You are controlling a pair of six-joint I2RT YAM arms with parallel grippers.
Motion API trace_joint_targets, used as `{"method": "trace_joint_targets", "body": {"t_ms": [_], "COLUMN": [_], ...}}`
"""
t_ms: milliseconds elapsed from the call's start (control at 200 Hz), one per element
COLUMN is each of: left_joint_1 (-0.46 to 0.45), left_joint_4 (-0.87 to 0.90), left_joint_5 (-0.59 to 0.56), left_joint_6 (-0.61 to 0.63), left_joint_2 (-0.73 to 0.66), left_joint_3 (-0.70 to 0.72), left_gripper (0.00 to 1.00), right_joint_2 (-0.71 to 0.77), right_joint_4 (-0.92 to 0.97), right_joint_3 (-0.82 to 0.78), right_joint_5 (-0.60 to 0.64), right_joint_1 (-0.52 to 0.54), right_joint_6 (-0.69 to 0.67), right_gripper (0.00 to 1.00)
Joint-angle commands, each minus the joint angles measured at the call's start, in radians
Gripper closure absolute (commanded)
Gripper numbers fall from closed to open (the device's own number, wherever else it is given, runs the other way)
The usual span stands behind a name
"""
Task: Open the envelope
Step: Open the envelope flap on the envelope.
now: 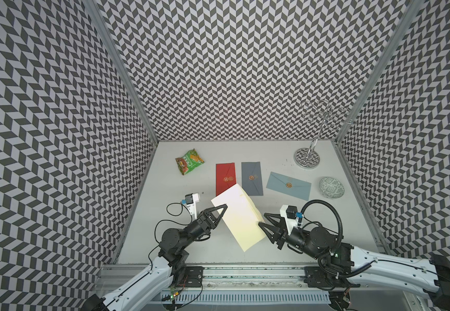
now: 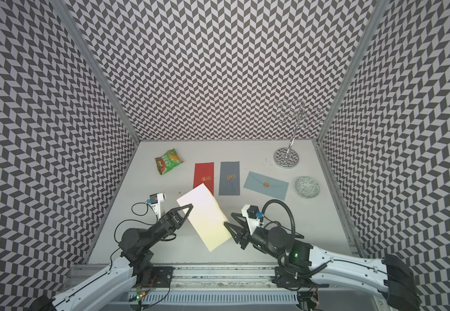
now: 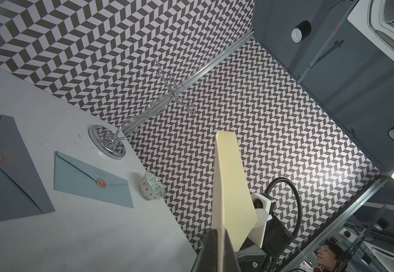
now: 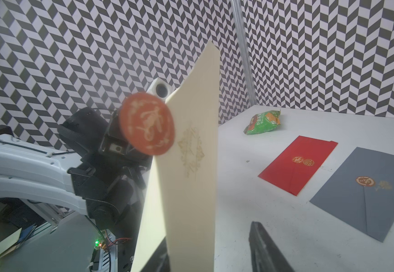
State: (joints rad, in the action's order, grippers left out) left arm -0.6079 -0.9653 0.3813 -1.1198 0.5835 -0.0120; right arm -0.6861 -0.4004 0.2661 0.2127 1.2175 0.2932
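So the envelope is up off the table, tilted, hanging between the two arms. The left gripper is clamped on one long edge, probably to hold the paper stiff with its flap side facing the other arm. In the right wrist view the flap tip with the red seal stands off the body, so it looks peeled loose. The right gripper sits at the opposite edge, jaws partway apart, with the paper between them but not pinched; it's likely lining up on the flap. The red envelope, grey envelope and blue envelope lie flat further back, sealed.
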Motion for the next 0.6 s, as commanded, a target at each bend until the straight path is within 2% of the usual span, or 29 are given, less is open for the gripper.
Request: {"method": "trace_joint_targets", "body": {"t_ms": [0, 361, 596], "left_joint_1": [0.007, 0.007, 0.007], "left_joint_4": [-0.050, -0.044, -0.049], "left_joint_5": [0.004, 0.019, 0.027], "left_joint_6": [0.000, 0.002, 0.000], "left_joint_2": [-0.005, -0.021, -0.022], "left_joint_3": [0.043, 0.046, 0.046], "left_gripper": [1.00, 1.00, 0.99], "right_joint_2": [0.011, -0.012, -0.001], "right_joint_4": [-0.080, -0.125, -0.088], "right_joint_3": [-0.011, -0.010, -0.007], "right_joint_5": [0.004, -0.048, 0.001], "right_joint_1": [0.005, 0.005, -0.001], "right_joint_6": [0.027, 0.062, 0.078], "right_gripper": [0.60, 0.67, 0.71]}}
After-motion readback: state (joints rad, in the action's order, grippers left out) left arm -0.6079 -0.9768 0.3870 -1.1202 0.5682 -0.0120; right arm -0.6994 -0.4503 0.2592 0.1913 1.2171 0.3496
